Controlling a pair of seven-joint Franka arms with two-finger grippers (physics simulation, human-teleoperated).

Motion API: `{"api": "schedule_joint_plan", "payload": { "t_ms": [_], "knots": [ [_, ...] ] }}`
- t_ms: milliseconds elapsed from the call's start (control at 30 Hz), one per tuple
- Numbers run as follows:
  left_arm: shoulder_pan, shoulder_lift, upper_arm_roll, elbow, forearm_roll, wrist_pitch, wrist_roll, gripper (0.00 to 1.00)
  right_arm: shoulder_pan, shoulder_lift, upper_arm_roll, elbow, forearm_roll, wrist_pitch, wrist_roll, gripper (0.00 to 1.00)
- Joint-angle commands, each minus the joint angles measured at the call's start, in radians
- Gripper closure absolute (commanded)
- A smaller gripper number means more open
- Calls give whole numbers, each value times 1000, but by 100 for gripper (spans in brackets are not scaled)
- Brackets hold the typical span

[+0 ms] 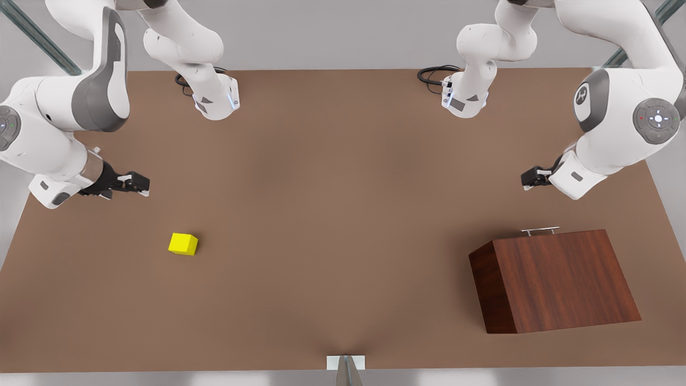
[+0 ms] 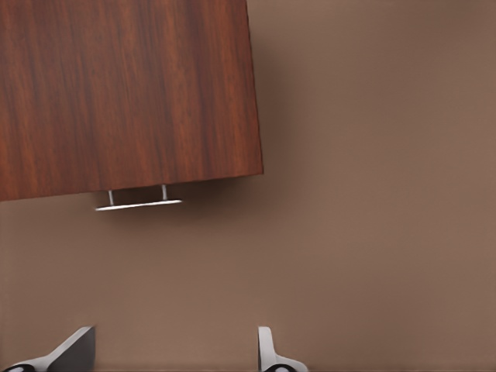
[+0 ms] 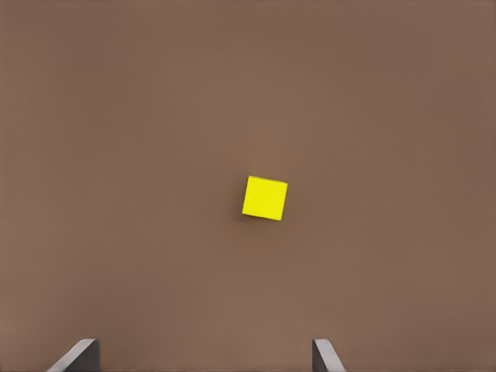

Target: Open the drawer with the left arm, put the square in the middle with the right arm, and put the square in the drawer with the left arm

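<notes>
The square [image 1: 183, 244], bright yellow, sits flat on the brown worktop [image 1: 332, 225] toward the front view's left, free of any contact. In your right wrist view it lies centred ahead of the fingertips [image 3: 77, 355], on bare surface [image 3: 264, 198].

The cabinet [image 1: 557, 281] stands on the front view's right, well apart from the square, its wood-grain top facing the camera. The drawer is closed: you see only its thin silver handle [image 1: 540, 230] projecting from the far edge of the box. In your left wrist view the same handle [image 2: 139, 203] stands off the cabinet's edge [image 2: 124, 93] on two short posts.

Right gripper [image 1: 136, 184]: hovers above the worktop beyond the square, toward the front view's left edge, fingers apart, holding nothing.

Left gripper [image 1: 533, 178]: hovers beyond the cabinet, near the handle side yet clear of it. Its fingertips [image 2: 267, 350] are spread, nothing between them.

The middle of the worktop [image 1: 343, 214] lies between the square and the cabinet. Farthest back, both arm bases [image 1: 217, 99] are mounted at the worktop's rear edge, black cable looped beside each.
</notes>
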Motion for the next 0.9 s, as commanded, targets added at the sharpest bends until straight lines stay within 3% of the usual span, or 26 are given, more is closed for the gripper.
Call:
{"api": "schedule_joint_plan", "payload": {
  "t_ms": [0,67,100,233,433,667,867],
  "knots": [
    [-1,4,0,0,1,-3,-3,0,0,0,0,0,-1,0,0,0],
    [0,15,23,-40,-14,-3,-6,0,0,0,-1,-8,-1,5,0,0],
    [0,3,50,-130,-14,74,-139,0,-6,0,-1,-43,-1,34,0,0],
    [-4,-82,87,-511,-13,621,-1147,0,-50,-3,-4,-300,-2,273,-2,0],
    [-12,-111,143,-703,-5,908,-1287,0,-70,18,-6,-618,-1,650,0,0],
    [-12,-114,158,-784,-4,1003,-1287,0,-73,147,-6,-597,-5,706,130,0],
    [-12,-92,181,-784,-4,1032,-1287,0,-93,282,-7,-442,-13,704,123,0]
  ]
}}
